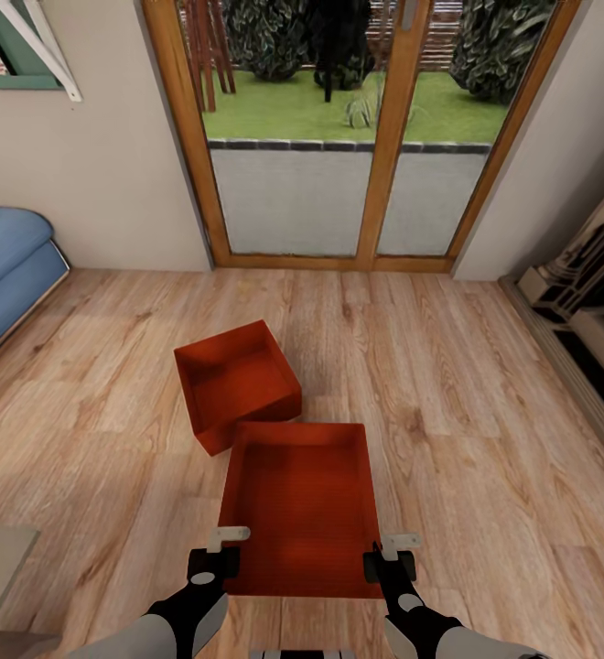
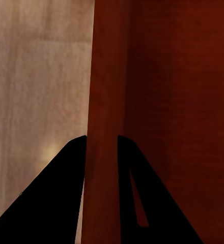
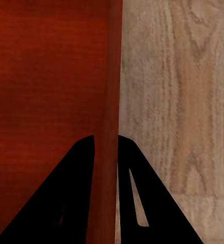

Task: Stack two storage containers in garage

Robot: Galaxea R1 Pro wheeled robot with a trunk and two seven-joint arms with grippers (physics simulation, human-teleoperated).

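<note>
I stand on a light wood plank floor (image 1: 485, 439) in the living room, facing a wood-framed glass door (image 1: 339, 137) that looks out on grass and dark shrubs; cream walls run to either side of it. A blue sofa (image 1: 5, 265) sits by the wall to my left, and a pale shelving unit (image 1: 595, 293) lines the wall to my right. Two red-orange open-top rectangular storage containers lie in front of me. The nearer container (image 1: 302, 508) is between my arms, and I hold it by its two side walls: my left fingers (image 1: 218, 560) pinch the left wall close to the near corner, and my right fingers (image 1: 389, 558) pinch the right wall the same way. In my left wrist view the two dark fingers (image 2: 56, 203) sit tight on either side of that thin red wall (image 2: 104, 101), one inside the box and one outside over the planks. My right wrist view shows the same narrow grip on the opposite wall (image 3: 112, 76). The farther container (image 1: 236, 380) rests on the planks just beyond, turned at an angle, its near corner touching or overlapped by the far left corner of the one I hold.
</note>
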